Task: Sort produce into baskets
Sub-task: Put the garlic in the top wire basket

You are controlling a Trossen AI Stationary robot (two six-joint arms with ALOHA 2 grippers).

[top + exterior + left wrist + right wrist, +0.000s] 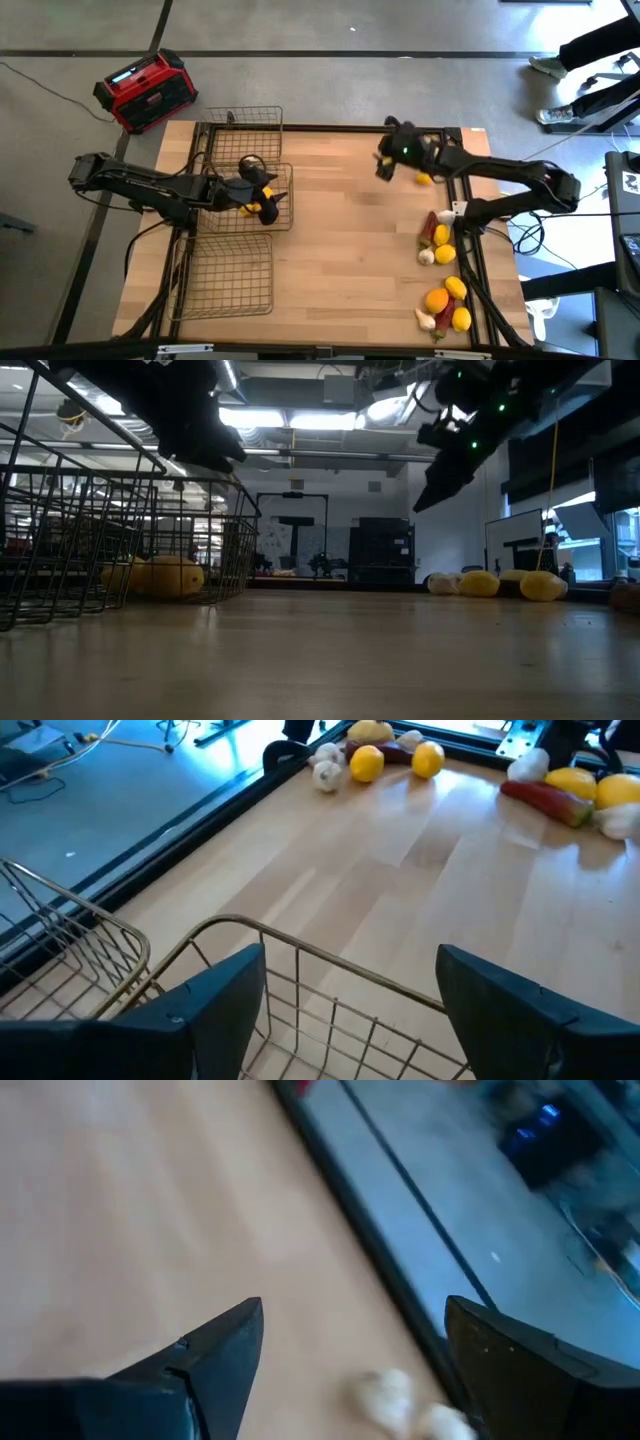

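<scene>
centre table (340, 250): bare | left: baskets (235, 270) | right: produce (445, 285)

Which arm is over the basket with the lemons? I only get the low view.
Observer: The left one. The left gripper hangs open and empty over the middle basket of three.
Operator: Where's the right one?
Observer: The right gripper is open and empty above the table. A lemon and other produce lie between it and the right edge.
Operator: How much is unsorted?
Observer: Plenty, strung along the right edge: chili, garlic, lemons and oranges.
</scene>
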